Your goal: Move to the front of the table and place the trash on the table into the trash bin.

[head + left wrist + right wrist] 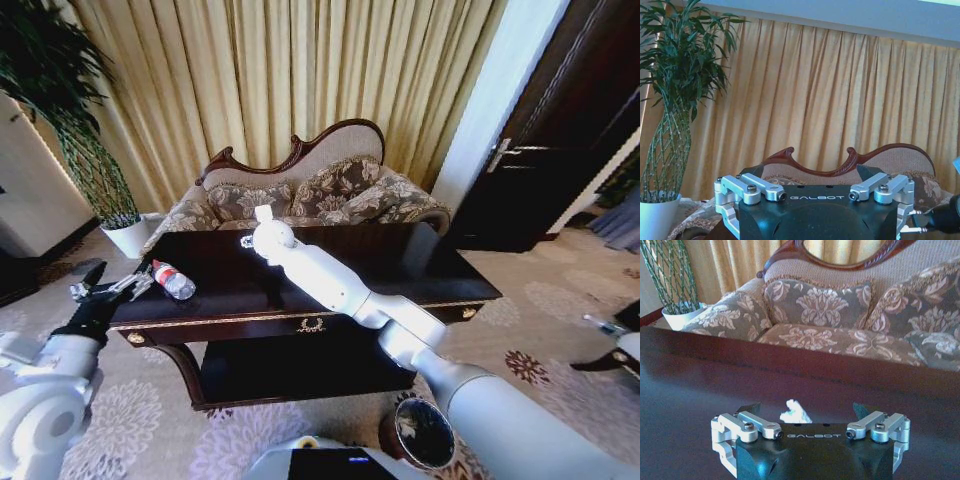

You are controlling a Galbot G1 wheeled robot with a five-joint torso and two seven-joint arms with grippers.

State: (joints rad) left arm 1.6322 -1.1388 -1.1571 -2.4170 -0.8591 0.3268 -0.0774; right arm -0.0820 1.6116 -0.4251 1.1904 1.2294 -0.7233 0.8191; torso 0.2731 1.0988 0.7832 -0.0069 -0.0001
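The right gripper (807,412), jaws spread, is poised over a whitish wad (795,412) near the table (400,262)'s far edge; closing is called for next. The left gripper (105,288) is held off the table's left end, its jaws open.

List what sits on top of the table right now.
On the table lie a bottle near its left end and a whitish wad between the right gripper's open fingers. The right arm hides part of the tabletop.

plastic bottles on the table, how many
1. The plastic bottle lies on its side at the table's left end, close to the left gripper. The right arm may hide others.
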